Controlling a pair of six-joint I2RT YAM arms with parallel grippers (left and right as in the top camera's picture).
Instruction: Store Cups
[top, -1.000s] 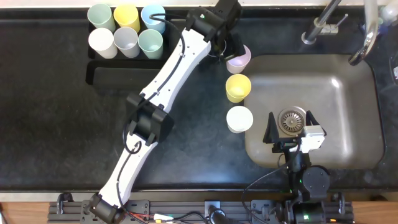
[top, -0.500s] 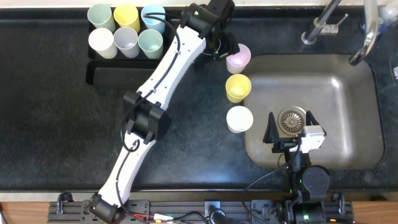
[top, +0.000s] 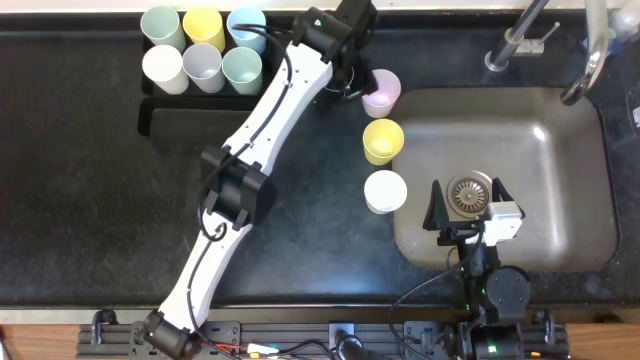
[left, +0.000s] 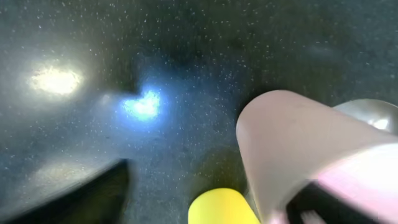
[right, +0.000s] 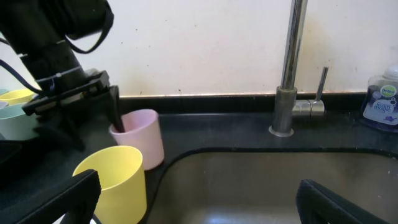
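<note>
Over the steel sink (top: 560, 150) the right gripper (top: 467, 200) hangs spread wide, while the left arm (top: 270, 110) stretches across the black counter (top: 80, 200), its left gripper (top: 360, 82) closing on the pink cup (top: 383, 93) (one finger inside) by the basin's back corner, with the yellow cup (top: 383, 141) and white cup (top: 385, 191) lined up alongside.

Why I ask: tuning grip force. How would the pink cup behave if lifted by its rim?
The pink cup looks thin-walled, plastic and empty, so probably light and slightly flexible under a pinch. Standing upright, taller than wide, beside the sink, it could tip if nudged sideways.
</note>
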